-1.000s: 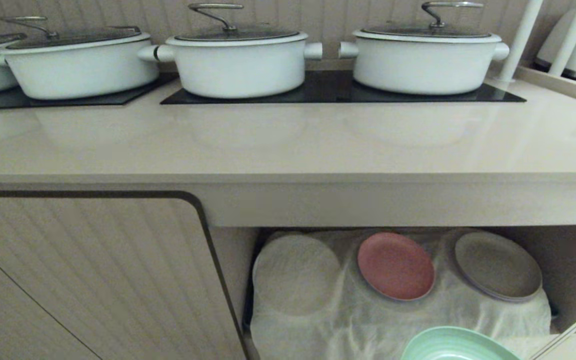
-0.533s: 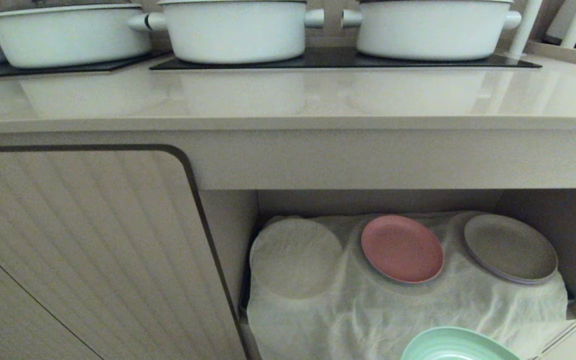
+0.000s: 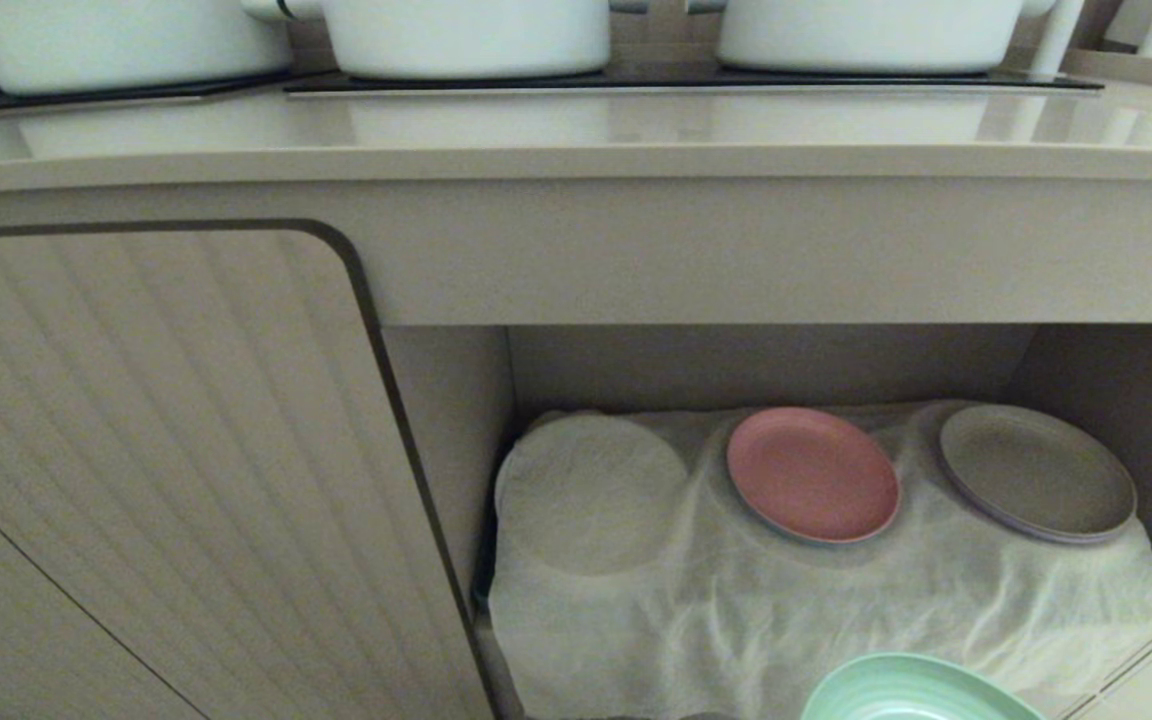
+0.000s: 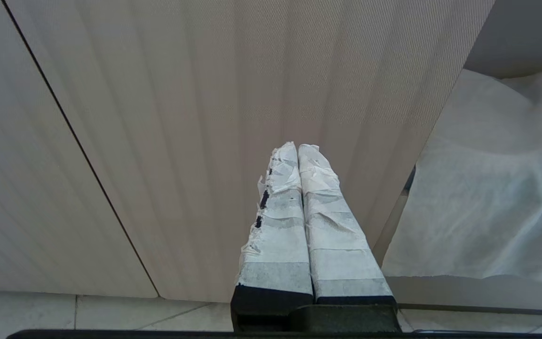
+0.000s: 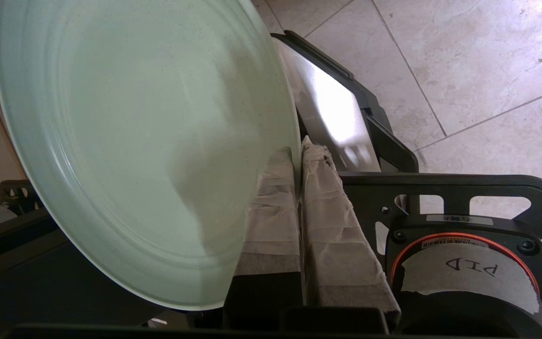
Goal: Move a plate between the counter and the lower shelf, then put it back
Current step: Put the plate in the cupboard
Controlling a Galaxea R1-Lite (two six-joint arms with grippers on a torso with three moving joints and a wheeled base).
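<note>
Plate (image 5: 148, 155) in mint green is pinched by its rim in the right hand (image 5: 299, 155), taped fingers (image 5: 271, 202) clamped tight on the edge, and it pokes into the bottom of the head view just in front of the lower shelf (image 3: 816, 620). The whole picture has slid since a second ago: the white pots (image 3: 466, 35) have climbed almost off the top, the surface (image 3: 576, 125) now shows edge-on, and the cubby has opened up. That is the camera sinking, not the things moving; the pink plate (image 3: 813, 473) and the grey plates (image 3: 1036, 485) lie in their cloth hollows as before. It looks like the robot is lowering itself to get the plate in, with the left hollow (image 3: 591, 490) vacant. The left hand (image 4: 298, 153) hangs shut and empty by the ribbed cabinet door (image 4: 181, 117).
</note>
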